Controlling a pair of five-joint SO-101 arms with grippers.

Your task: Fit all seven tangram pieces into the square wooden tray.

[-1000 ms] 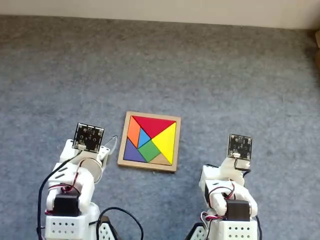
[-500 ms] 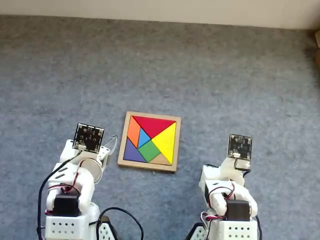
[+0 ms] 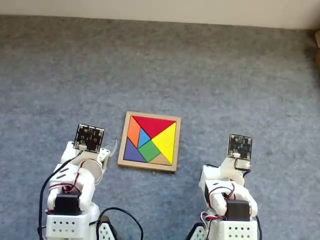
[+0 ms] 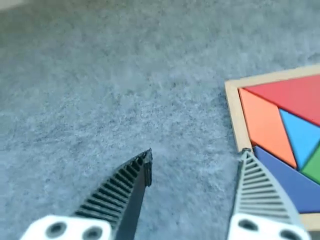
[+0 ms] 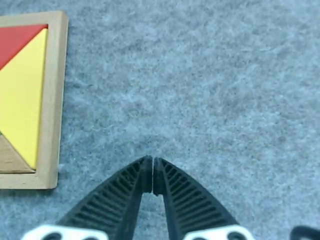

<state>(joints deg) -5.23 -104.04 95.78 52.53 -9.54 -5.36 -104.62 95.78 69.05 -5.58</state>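
Left of the filled tray the left tool stands spread and empty; right of it, the right tool is pressed together.

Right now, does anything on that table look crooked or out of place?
Nothing stands out: all seven pieces lie flush in the wooden tray, which sits slightly turned on the grey carpet.

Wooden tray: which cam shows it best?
High view: the whole wooden tray with all seven pieces seated. Left wrist view catches one corner, right wrist view one edge strip.
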